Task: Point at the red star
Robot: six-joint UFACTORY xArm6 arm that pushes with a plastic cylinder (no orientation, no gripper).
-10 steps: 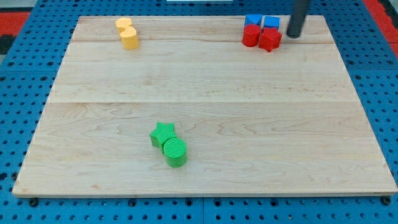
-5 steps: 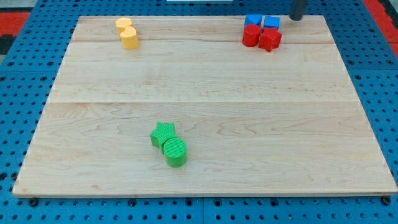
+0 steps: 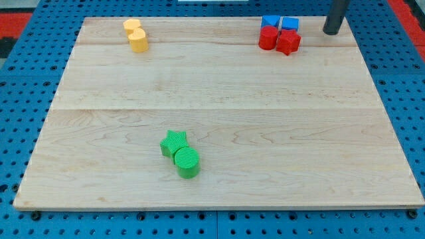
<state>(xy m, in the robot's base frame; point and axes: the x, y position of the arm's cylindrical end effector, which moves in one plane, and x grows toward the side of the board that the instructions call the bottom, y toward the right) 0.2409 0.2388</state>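
Our end effector is a bare rod with no jaws to open or close; my tip [image 3: 331, 31] sits near the surface's [image 3: 212, 119] top right corner. The red star [image 3: 288, 42] lies to the tip's left, apart from it, touching a red cylinder [image 3: 267, 38], two blue blocks [image 3: 279, 23] just behind.

Robotics lab bench | pale wooden table [image 3: 219, 99] filling most of frame | blue perforated mounting panel [image 3: 26, 79] with regular hole grid around all edges | red matting [image 3: 16, 20] at upper corners | small coloured plastic test blocks on top
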